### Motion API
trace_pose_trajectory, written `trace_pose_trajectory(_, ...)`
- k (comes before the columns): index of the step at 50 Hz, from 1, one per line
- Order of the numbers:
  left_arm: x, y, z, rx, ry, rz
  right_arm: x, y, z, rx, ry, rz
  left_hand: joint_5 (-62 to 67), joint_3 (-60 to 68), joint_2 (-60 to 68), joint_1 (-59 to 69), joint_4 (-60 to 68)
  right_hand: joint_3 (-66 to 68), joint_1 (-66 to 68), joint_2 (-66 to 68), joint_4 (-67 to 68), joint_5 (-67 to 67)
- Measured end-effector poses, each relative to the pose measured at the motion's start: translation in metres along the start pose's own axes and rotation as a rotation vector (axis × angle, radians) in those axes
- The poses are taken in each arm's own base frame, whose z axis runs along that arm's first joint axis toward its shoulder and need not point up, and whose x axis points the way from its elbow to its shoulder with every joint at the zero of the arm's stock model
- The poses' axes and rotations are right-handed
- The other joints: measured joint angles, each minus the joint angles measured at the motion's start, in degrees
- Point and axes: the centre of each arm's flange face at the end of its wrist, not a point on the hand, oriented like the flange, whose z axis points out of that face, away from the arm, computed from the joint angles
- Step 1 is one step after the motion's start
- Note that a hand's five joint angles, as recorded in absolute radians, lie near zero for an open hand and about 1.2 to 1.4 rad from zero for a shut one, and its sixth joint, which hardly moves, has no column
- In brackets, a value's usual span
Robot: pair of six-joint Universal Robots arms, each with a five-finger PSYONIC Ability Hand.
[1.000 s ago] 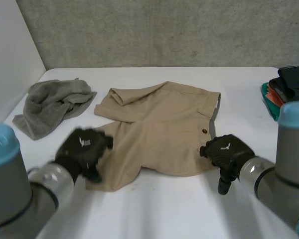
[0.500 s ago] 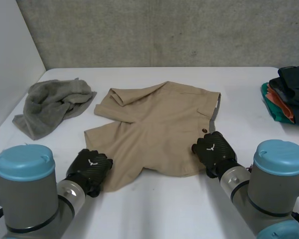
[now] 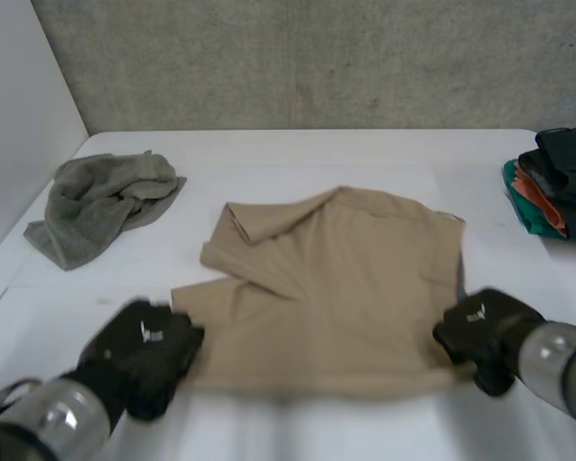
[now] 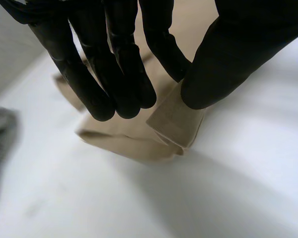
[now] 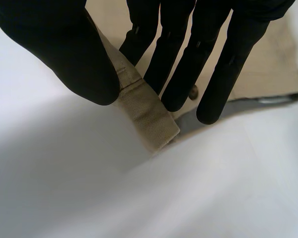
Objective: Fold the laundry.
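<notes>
Tan shorts point(image 3: 336, 279) lie in the middle of the white table point(image 3: 298, 427), their near edge raised off it. My left hand point(image 3: 146, 348) is at the shorts' near left corner. In the left wrist view that hand point(image 4: 238, 44) pinches the corner of the tan shorts point(image 4: 175, 121) between thumb and fingers. My right hand point(image 3: 480, 327) is at the near right corner. In the right wrist view this hand point(image 5: 64, 54) pinches the hem of the shorts point(image 5: 146, 111) against its thumb.
A crumpled grey towel point(image 3: 101, 202) lies at the table's far left. A stack of folded dark, orange and teal clothes point(image 3: 555, 182) sits at the right edge. A concrete wall runs behind the table.
Both hands shut on the near corners of the shorts and pulled back toward me, lifting the near edge. The shorts shifted nearer and to the right.
</notes>
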Motion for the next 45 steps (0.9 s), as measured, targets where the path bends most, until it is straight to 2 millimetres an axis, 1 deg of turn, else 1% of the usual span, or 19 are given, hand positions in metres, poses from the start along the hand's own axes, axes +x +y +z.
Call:
trace_pose_trajectory(3,0.008,0.005,-0.01,-0.076,0.089,0.004,-0.001,0.003,-0.01,-0.042,-0.093,-0.04,0.0,0.0,0.0,0.0,0.0,0.4,0.0,0.0,0.0,0.1)
trace_pose_trajectory(6,0.012,0.006,-0.008,-0.113,0.133,0.009,0.0,0.003,-0.01,-0.048,-0.133,-0.066,0.4,0.0,0.0,0.0,0.0,0.5,0.0,0.0,0.0,0.8)
trace_pose_trajectory(10,0.006,-0.003,0.017,-0.115,0.116,0.02,0.01,-0.003,0.007,-0.033,-0.108,-0.087,0.4,0.1,0.0,0.0,0.0,0.5,0.6,0.0,0.0,1.1)
trace_pose_trajectory(11,0.001,-0.01,0.029,-0.097,0.084,0.024,0.014,-0.007,0.013,-0.022,-0.079,-0.084,0.4,0.1,0.1,0.0,0.0,0.5,1.8,0.0,0.0,1.0)
trace_pose_trajectory(14,-0.012,-0.028,0.049,-0.041,0.014,0.026,0.029,-0.022,0.025,0.029,0.023,-0.066,0.4,0.2,0.1,0.0,0.0,0.6,2.2,0.0,0.0,1.1)
trace_pose_trajectory(15,-0.021,-0.043,0.059,0.016,-0.034,0.024,0.04,-0.034,0.029,0.074,0.092,-0.052,0.4,0.2,0.1,0.0,0.0,0.6,2.2,0.0,0.0,1.1)
trace_pose_trajectory(16,-0.026,-0.052,0.063,0.051,-0.06,0.021,0.042,-0.037,0.03,0.086,0.108,-0.048,0.4,0.2,0.1,0.0,0.0,0.6,2.2,0.0,0.0,1.1)
trace_pose_trajectory(19,-0.054,-0.103,0.075,0.263,-0.183,0.004,0.076,-0.079,0.026,0.273,0.313,0.003,0.4,0.2,0.1,0.0,0.1,0.6,2.2,0.0,0.0,1.1)
trace_pose_trajectory(21,-0.054,-0.103,0.075,0.263,-0.183,0.004,0.076,-0.079,0.026,0.273,0.313,0.003,0.4,0.2,0.1,0.0,0.1,0.6,2.2,0.0,0.0,1.1)
trace_pose_trajectory(22,-0.081,-0.151,0.07,0.48,-0.295,-0.014,0.102,-0.113,0.01,0.448,0.462,0.044,0.4,0.2,0.1,0.0,0.1,0.6,2.2,0.0,0.0,1.1)
trace_pose_trajectory(23,-0.093,-0.171,0.064,0.572,-0.343,-0.022,0.113,-0.129,0.0,0.533,0.524,0.061,0.4,0.2,0.1,0.0,0.1,0.6,2.2,0.0,0.0,1.1)
trace_pose_trajectory(25,-0.109,-0.197,0.052,0.699,-0.411,-0.035,0.128,-0.15,-0.019,0.665,0.614,0.089,0.4,0.2,0.1,0.0,0.1,0.6,2.2,0.0,0.0,1.1)
trace_pose_trajectory(27,-0.126,-0.223,0.033,0.836,-0.485,-0.052,0.138,-0.164,-0.034,0.761,0.674,0.108,0.4,0.2,0.1,0.0,0.1,0.6,2.2,0.0,0.0,1.1)
trace_pose_trajectory(30,-0.141,-0.247,0.012,0.961,-0.556,-0.078,0.158,-0.188,-0.065,0.96,0.796,0.148,0.4,0.2,0.1,0.0,0.2,0.6,2.2,0.0,0.0,1.5)
trace_pose_trajectory(32,-0.147,-0.254,0.002,0.999,-0.58,-0.098,0.164,-0.194,-0.074,1.033,0.841,0.162,0.4,0.2,0.1,0.0,0.2,0.6,2.2,0.0,0.0,1.8)
trace_pose_trajectory(34,-0.149,-0.253,0.0,0.998,-0.583,-0.116,0.166,-0.196,-0.076,1.063,0.859,0.168,0.4,0.2,0.1,0.0,0.2,0.6,2.2,0.0,0.0,1.9)
trace_pose_trajectory(37,-0.149,-0.245,0.005,0.96,-0.568,-0.14,0.165,-0.194,-0.069,1.061,0.857,0.174,0.4,0.2,0.1,0.0,0.2,0.6,2.2,0.0,0.0,1.9)
trace_pose_trajectory(40,-0.142,-0.223,0.023,0.864,-0.52,-0.173,0.157,-0.181,-0.048,0.995,0.811,0.181,0.4,0.2,0.2,0.0,0.2,0.6,2.2,0.0,0.0,1.9)
trace_pose_trajectory(45,-0.115,-0.171,0.057,0.678,-0.407,-0.215,0.132,-0.147,-0.006,0.833,0.699,0.195,0.4,0.3,0.2,0.0,0.2,0.6,2.2,0.0,0.0,1.9)
